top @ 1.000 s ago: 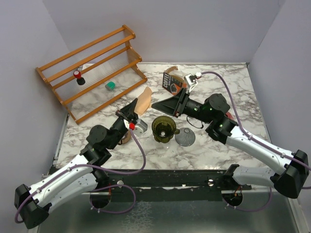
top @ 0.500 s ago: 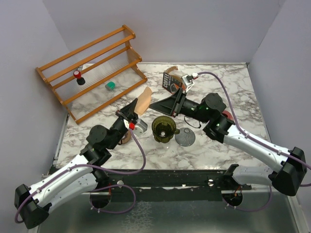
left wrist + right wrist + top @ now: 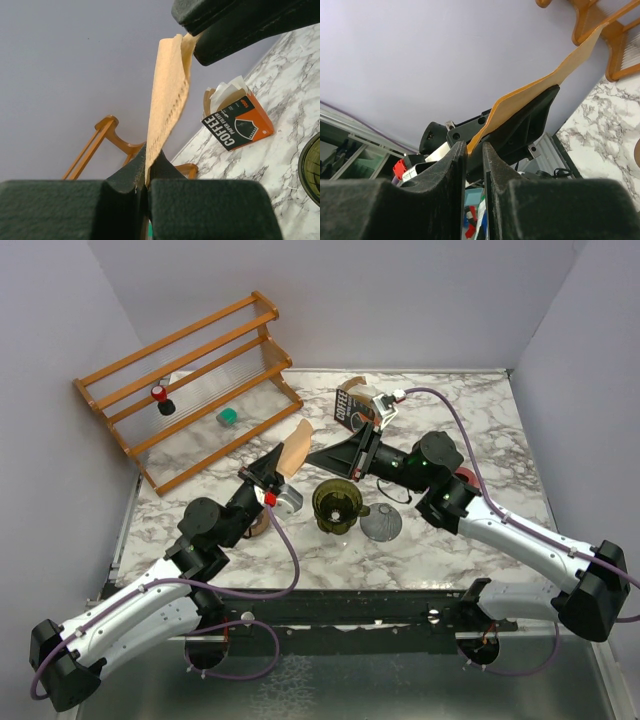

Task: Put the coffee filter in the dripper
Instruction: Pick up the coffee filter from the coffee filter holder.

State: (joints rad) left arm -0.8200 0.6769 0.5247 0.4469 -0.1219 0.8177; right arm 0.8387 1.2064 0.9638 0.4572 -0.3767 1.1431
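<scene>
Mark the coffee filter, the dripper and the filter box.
coffee filter (image 3: 296, 450): top external view, middle of sheet.
dripper (image 3: 317, 504): top external view, left rim.
coffee filter box (image 3: 239, 125): left wrist view, printed face.

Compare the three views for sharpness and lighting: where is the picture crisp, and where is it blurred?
Top external: evenly lit, sharp throughout, soft shadows on the table. Left wrist: the left tool is a blurred dark mass up close; the edge of the coffee filter and the lettering on the box are crisp. Right wrist: the right tool is soft and grainy, the filter beyond sharper.
</scene>
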